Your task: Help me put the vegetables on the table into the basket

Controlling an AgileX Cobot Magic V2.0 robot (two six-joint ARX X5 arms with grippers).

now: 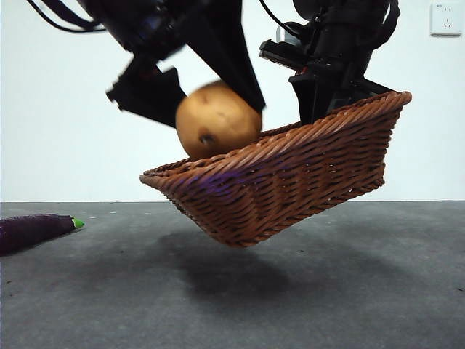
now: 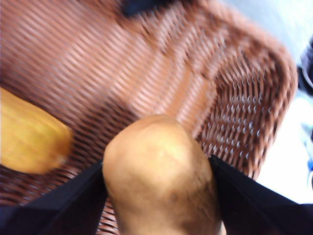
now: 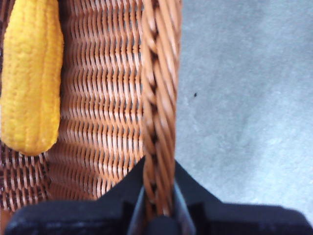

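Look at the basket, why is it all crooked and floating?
The basket hangs tilted above the table. The right gripper pinches its rim, lifting that end. The left gripper holds the potato over it. Yellow corn lies inside.

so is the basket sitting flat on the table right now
No, the basket hangs tilted above the table, its shadow beneath it, with the right gripper clamped on its rim.

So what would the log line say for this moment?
left claw: holds potato over basket | right claw: lifts basket rim, tilted | corn: inside | eggplant: on table
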